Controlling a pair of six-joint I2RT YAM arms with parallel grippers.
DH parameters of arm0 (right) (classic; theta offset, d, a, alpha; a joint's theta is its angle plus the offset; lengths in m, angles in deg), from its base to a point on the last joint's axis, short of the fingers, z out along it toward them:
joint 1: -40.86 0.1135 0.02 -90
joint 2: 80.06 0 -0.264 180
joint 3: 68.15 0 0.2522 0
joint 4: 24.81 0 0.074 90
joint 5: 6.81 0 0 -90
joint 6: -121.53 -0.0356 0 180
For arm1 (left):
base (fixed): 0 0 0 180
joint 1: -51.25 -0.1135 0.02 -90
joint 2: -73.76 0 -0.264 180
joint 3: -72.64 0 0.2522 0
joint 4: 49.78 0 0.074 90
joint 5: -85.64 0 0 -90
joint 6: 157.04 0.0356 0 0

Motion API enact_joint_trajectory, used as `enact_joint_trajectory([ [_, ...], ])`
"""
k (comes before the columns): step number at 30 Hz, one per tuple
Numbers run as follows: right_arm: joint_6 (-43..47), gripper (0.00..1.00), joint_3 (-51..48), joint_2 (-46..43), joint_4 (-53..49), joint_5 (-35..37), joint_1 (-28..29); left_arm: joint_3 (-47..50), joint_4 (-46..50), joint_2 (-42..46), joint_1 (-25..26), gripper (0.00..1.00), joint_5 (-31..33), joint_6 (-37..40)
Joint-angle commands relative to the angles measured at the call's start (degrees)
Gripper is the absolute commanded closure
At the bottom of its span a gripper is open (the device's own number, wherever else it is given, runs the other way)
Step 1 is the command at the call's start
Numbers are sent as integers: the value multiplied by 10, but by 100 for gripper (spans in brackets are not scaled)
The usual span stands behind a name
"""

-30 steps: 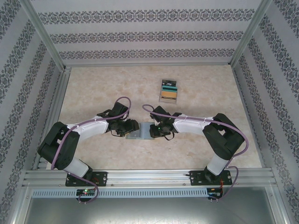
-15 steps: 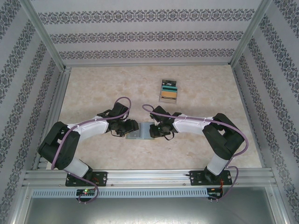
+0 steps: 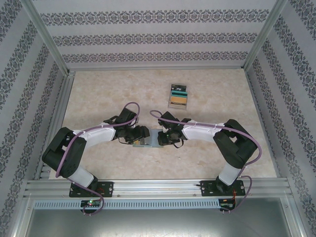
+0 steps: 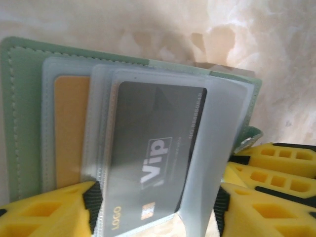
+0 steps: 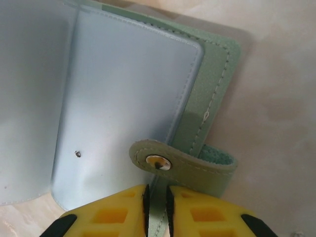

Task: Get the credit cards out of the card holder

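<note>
Where the table (image 3: 98, 94) meets both pincers, the card holder (image 3: 149, 139) lies open and flat between them, touching each. Well beyond the fingertips sits a clear tray with cards (image 3: 178, 96) in it.

The right gripper (image 5: 157, 203) is slightly open over the edge of the dull-green cover, just beside the snap strap (image 5: 182, 165), and the pale blue-grey inside lies open. The left gripper (image 4: 155, 215) has its jaws spread astride the near end of a clear sleeve. I cannot tell whether its pads press on it.

Straight ahead of that pincer, inside the sleeve, lies a grey card (image 4: 153, 158) printed "VIP". Its long axis points away from the fingers and its short end sits between them. The left arm is therefore the nearer one, and I judge the draw should run straight back along that axis. Left of it, a tan card (image 4: 71, 133) sits in a deeper pocket.
</note>
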State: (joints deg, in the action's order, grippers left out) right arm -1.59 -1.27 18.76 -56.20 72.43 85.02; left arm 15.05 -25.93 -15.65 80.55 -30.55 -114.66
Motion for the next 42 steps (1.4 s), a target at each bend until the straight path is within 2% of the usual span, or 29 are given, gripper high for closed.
enact_joint_trajectory([
  [1, -9, 77, -4, 32, -3, -8, 17, 8, -9, -11, 10, 24, -11, 3],
  [4, -9, 74, -4, 32, -3, -8, 18, 8, -7, -10, 11, 12, -10, 4],
  [10, -18, 63, -17, 7, 2, 16, 13, 7, -1, -9, 11, 0, -6, 7],
  [13, -25, 56, -32, -27, 5, 40, 8, 7, 2, -5, 11, 1, -2, 9],
  [19, -25, 55, -67, -116, -1, 79, -30, 1, 13, 2, 10, 1, 5, 13],
  [23, -29, 57, -85, -165, 16, 57, -62, -11, 32, 12, 9, 0, 11, 21],
  [28, -42, 60, -64, -152, 42, 0, -54, -17, 65, 41, -11, 0, 27, 36],
  [32, -56, 65, -30, -107, 61, -30, -28, -10, 80, 55, -28, 11, 32, 47],
  [35, -70, 71, -10, -74, 80, -53, -12, -1, 81, 55, -36, 32, 34, 53],
  [40, -93, 76, 8, -24, 109, -88, -3, 7, 76, 33, -41, 75, 34, 64],
  [42, -99, 77, 12, -8, 118, -102, -3, 6, 71, 19, -40, 86, 31, 67],
])
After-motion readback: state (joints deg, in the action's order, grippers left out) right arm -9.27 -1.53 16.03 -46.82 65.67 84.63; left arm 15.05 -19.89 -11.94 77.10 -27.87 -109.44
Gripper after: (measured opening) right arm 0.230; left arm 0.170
